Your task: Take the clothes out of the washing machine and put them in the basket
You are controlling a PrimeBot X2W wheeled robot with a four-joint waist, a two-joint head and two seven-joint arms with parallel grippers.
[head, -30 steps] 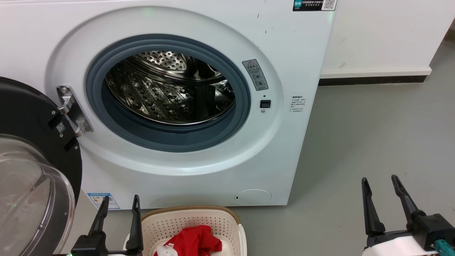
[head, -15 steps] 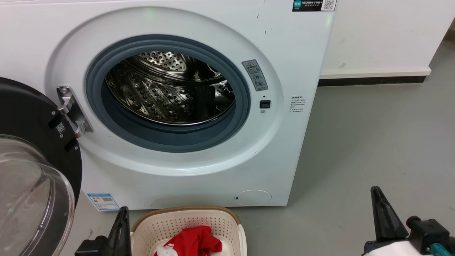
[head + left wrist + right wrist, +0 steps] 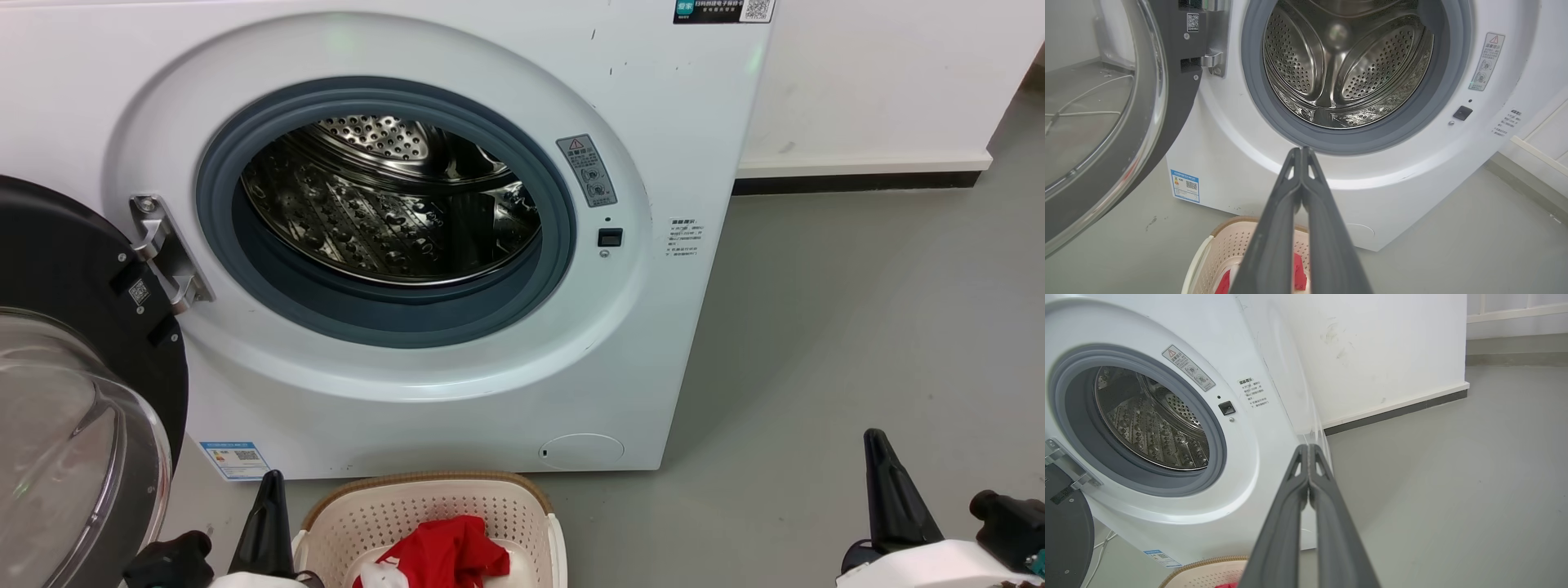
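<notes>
In the head view, the washing machine stands ahead of both arms with its door swung wide, off to the far side of the left gripper. That gripper's jaws are pressed together and hold nothing. The basket sits on the floor just beside them, toward the robot's middle, and the clothes lie inside it as a red heap with a white patch. The right gripper hangs well apart from the basket over bare floor, its jaws also closed and empty. Ahead of and above both sets of jaws, the steel drum shows no fabric.

In the left wrist view, the jaws meet at their tips and point at the lower rubber ring of the porthole. Beyond them the drum's perforated wall and paddles are bare. The basket lies directly beneath the jaws, with red cloth showing on either side of them.

In the right wrist view, the closed jaws aim past the machine's corner. The porthole sits off to one side of them and a white wall ahead. The basket's woven rim, with a sliver of red, lies below.

The unloading looks finished or nearly so. The drum's front lip shows bare inside the ring, and both arms stay back from it. Any leftover garment would call for parting the jaws and reaching in clear of the ring.
</notes>
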